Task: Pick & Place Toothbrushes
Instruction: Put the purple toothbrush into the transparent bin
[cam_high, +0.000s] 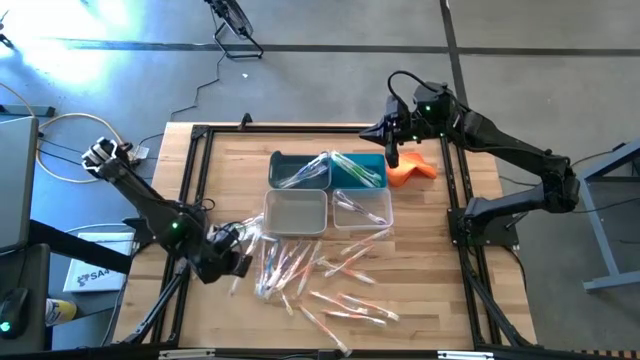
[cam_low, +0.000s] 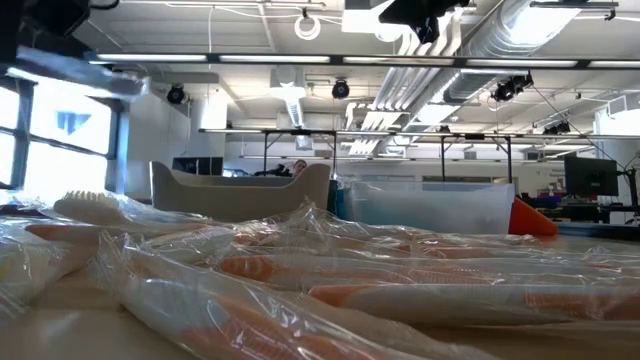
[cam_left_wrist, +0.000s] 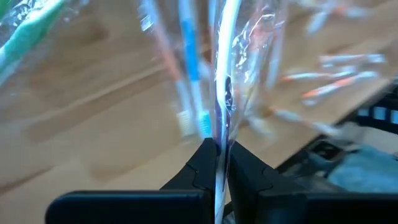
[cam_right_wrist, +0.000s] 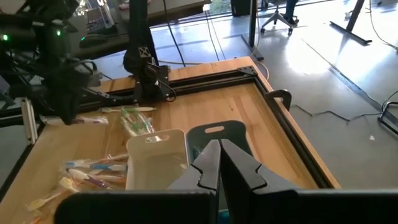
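- Left gripper (cam_high: 243, 262) hangs at seven o'clock above the table, fingers (cam_left_wrist: 200, 163) pinched together.
- Right gripper (cam_high: 392, 152) hangs at one o'clock, fingers closed, arm bent back.

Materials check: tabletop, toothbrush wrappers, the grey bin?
Tabletop: looks like wood, butcher-block style, with visible strips and grain, matte. Toothbrush wrappers: thin clear plastic film, crinkled and glossy with glints; the left pincer is shut on one. Grey bin: probably moulded plastic, smooth, opaque.

Two dark arms, green lights
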